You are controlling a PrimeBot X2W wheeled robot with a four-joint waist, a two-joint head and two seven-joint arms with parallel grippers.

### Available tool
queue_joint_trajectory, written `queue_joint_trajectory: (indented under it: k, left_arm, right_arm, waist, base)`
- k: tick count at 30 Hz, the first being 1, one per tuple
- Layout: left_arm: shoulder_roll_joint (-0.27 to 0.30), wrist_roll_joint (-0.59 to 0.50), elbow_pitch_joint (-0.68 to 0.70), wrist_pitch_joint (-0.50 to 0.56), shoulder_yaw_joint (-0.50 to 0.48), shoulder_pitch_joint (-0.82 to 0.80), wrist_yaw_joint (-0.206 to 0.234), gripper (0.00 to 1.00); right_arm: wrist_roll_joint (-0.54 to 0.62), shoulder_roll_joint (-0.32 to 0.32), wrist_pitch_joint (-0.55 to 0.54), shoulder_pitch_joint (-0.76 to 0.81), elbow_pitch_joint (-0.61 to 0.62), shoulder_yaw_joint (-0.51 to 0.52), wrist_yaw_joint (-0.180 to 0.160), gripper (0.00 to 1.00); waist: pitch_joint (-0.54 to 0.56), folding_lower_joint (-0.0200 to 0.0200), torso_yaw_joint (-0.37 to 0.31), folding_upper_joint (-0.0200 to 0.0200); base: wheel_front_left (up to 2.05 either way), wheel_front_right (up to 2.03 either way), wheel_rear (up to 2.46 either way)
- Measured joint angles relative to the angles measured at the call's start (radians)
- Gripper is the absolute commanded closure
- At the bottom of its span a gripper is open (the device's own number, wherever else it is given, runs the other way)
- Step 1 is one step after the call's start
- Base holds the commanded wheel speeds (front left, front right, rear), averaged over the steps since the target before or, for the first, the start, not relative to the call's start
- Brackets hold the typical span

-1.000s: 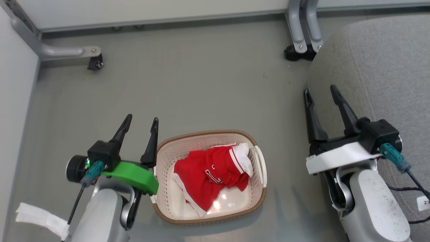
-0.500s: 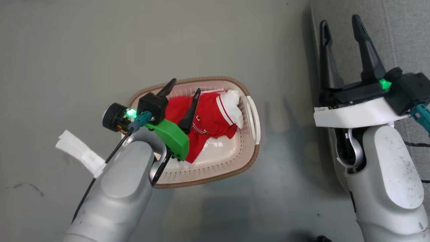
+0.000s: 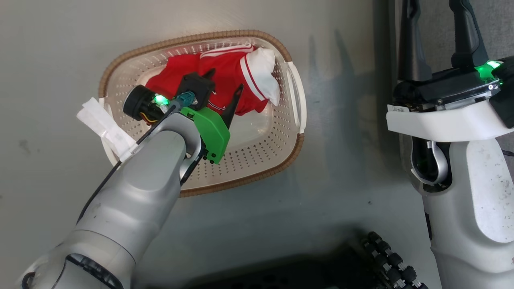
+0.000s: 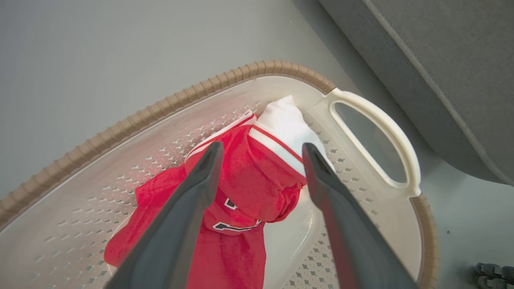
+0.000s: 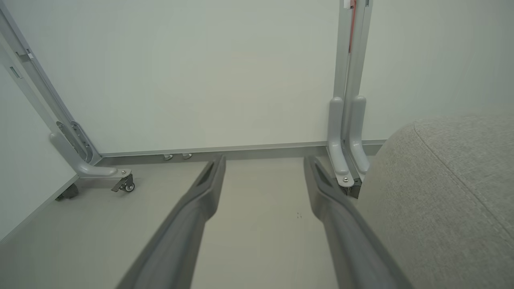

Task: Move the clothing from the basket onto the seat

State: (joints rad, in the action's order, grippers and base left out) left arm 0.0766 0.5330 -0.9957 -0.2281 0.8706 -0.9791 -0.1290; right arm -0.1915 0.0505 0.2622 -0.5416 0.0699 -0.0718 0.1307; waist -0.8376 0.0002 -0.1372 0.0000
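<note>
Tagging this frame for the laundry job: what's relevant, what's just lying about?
Job: red-and-white clothing, laundry basket, grey seat, left gripper open over the clothing.
Lying about: castor-footed partition frames, white panels, right gripper, open and empty.

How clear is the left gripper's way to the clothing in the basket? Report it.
Probably yes: the left gripper stands open over the basket, its fingers pointing at the clothing, with nothing between them and the fabric.
</note>
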Motion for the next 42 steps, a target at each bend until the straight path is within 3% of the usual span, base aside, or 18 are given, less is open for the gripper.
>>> queue_joint_trajectory:
  k: [12, 29, 42]
  left_arm:
    - [0.050, 0.108, -0.087, 0.048, 0.130, -0.113, 0.000, 0.00]
    - [0.081, 0.207, -0.131, 0.113, 0.266, -0.192, 0.000, 0.00]
    - [0.058, 0.152, -0.242, 0.183, 0.365, -0.223, 0.006, 0.00]
  right_arm:
    - [-0.040, 0.000, 0.000, 0.000, 0.046, -0.014, 0.000, 0.00]
    - [-0.082, 0.000, 0.000, 0.004, 0.062, -0.040, 0.000, 0.00]
    - [-0.087, 0.000, 0.000, 0.020, 0.091, -0.041, 0.000, 0.00]
  waist:
    - [-0.157, -0.0001, -0.061, 0.0000]
    - [-0.240, -0.0002, -0.134, 0.0000]
    - [-0.254, -0.0002, -0.135, 0.0000]
  base:
    - [0.00, 0.00, 0.00]
    - [0.00, 0.00, 0.00]
    - [0.00, 0.00, 0.00]
